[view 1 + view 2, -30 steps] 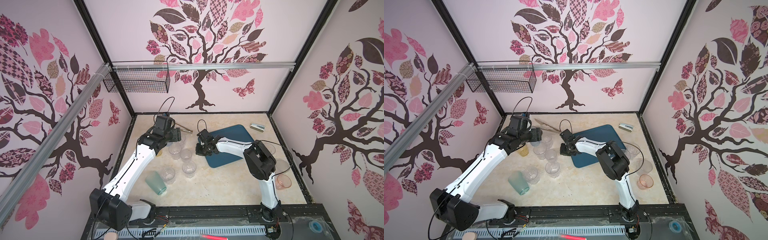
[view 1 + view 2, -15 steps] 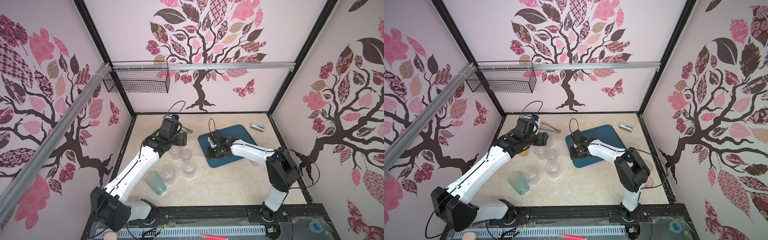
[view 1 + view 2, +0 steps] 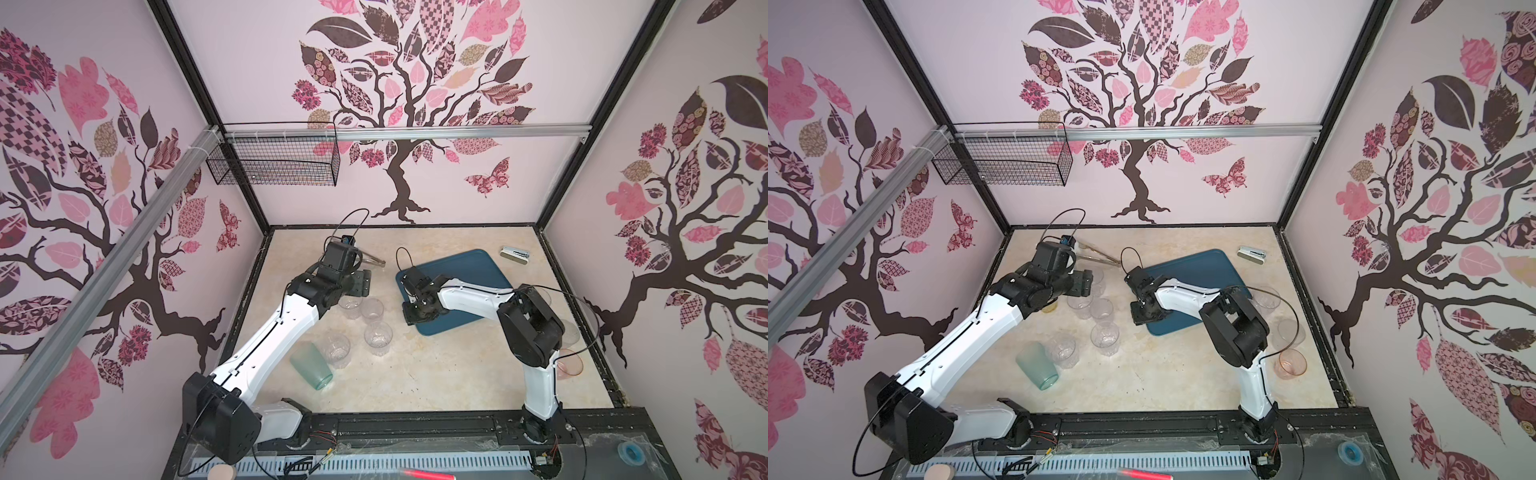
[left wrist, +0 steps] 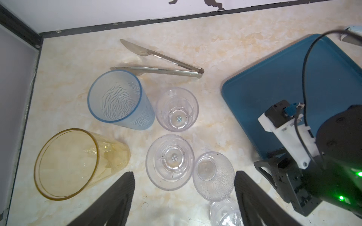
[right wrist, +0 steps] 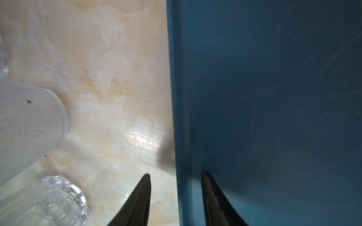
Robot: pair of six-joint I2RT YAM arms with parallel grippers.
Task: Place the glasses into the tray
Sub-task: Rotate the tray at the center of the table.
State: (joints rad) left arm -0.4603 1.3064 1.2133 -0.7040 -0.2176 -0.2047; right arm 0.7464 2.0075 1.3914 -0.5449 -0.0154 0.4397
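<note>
The dark teal tray point(image 3: 465, 270) lies at the back right with no glass on it. My right gripper point(image 5: 176, 174) is open and straddles its left rim, one finger over the table, one over the tray point(image 5: 274, 97). My left gripper point(image 4: 184, 177) hangs open above a cluster of short clear glasses point(image 3: 372, 309), holding nothing. Below it stand a blue glass point(image 4: 121, 101), an amber glass point(image 4: 78, 162), upright clear glasses point(image 4: 170, 160) and an upturned dimpled one point(image 4: 213, 176). A teal-green glass point(image 3: 311, 370) lies on its side near the front. A pinkish glass point(image 3: 1291, 363) and clear ones point(image 3: 1266, 297) stand behind my right arm.
Metal tongs point(image 4: 162, 62) lie behind the cluster, near the back wall. A white stapler point(image 3: 514, 254) sits beyond the tray's far corner. A wire basket point(image 3: 274, 164) hangs on the back wall. Bare marble tabletop point(image 3: 436, 374) runs along the front.
My right gripper has gone from shut to open and slid nearer along the tray's left edge. My left gripper has drifted right over the clear glasses and widened slightly.
</note>
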